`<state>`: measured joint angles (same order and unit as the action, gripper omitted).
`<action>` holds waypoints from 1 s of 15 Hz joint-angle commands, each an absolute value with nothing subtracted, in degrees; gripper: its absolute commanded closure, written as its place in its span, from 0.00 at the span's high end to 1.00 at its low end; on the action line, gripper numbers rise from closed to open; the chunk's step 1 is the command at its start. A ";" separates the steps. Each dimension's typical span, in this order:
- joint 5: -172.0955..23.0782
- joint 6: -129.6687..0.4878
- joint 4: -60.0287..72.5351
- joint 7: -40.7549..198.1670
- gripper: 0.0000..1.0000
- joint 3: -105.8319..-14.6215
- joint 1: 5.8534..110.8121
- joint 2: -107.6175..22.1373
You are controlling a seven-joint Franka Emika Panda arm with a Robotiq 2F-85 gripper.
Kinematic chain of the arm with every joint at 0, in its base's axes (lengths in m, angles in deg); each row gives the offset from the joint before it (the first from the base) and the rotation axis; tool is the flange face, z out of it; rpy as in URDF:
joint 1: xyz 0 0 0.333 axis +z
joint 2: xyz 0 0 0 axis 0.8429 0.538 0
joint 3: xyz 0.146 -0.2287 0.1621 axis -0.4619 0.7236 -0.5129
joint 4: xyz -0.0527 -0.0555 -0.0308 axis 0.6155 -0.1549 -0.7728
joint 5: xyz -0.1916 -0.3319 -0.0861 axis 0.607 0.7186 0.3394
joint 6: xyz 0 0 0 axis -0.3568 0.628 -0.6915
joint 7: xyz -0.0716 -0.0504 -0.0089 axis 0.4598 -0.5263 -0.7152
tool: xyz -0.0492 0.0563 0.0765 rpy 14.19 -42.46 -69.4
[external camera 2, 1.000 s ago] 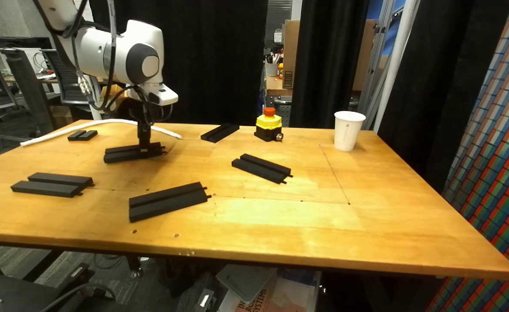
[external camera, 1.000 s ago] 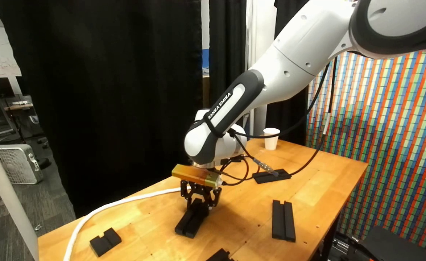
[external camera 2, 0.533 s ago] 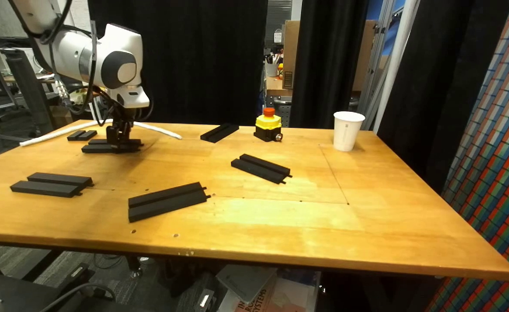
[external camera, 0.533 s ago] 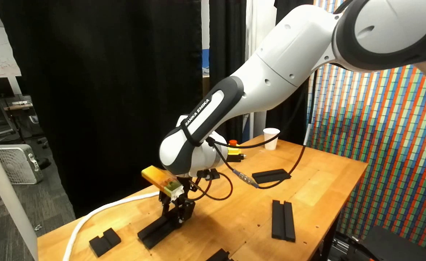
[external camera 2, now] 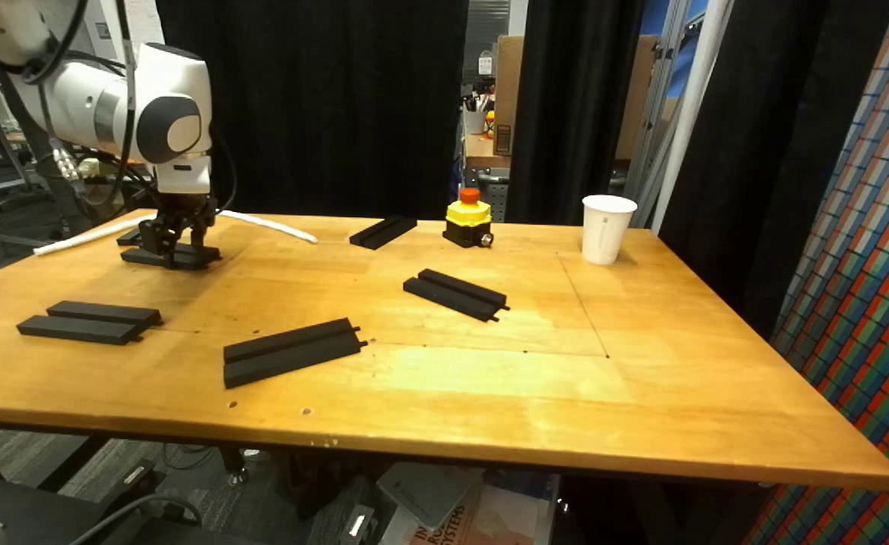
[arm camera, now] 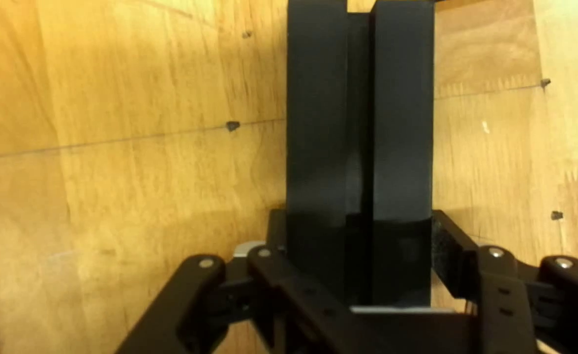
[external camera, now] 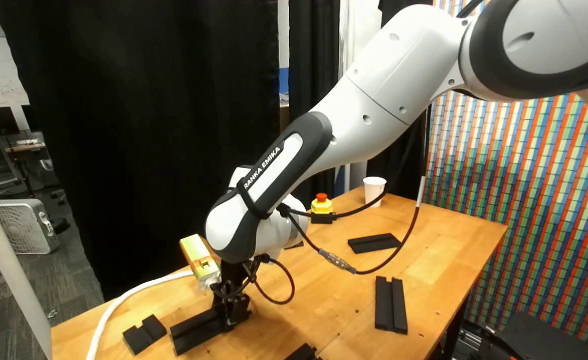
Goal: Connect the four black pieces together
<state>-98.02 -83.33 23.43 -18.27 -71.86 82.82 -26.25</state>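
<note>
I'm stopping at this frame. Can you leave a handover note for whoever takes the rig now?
Tool: shut on the gripped bar, a finger at each side. Whether that bar clears the wood is hard to tell.
Where things are: three loose bars, in an exterior view: the left bar, the near bar and the middle bar, all apart.
Done: one bar in the grip; none joined.
Left: connect all four end to end, most likely.
Mind: the small block close to the gripped bar and the back block are probably extras.
</note>
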 commanded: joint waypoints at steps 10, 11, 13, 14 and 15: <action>-98.61 -95.11 37.83 -18.34 0.45 -76.28 81.97 -31.71; -98.87 -95.61 38.85 -17.76 0.45 -76.96 81.46 -32.34; -99.26 -95.59 40.56 -16.74 0.45 -78.17 80.39 -33.64; -99.45 -95.21 41.29 -16.25 0.45 -78.78 79.76 -34.24; -99.54 -94.91 41.90 -15.92 0.45 -79.25 79.24 -34.70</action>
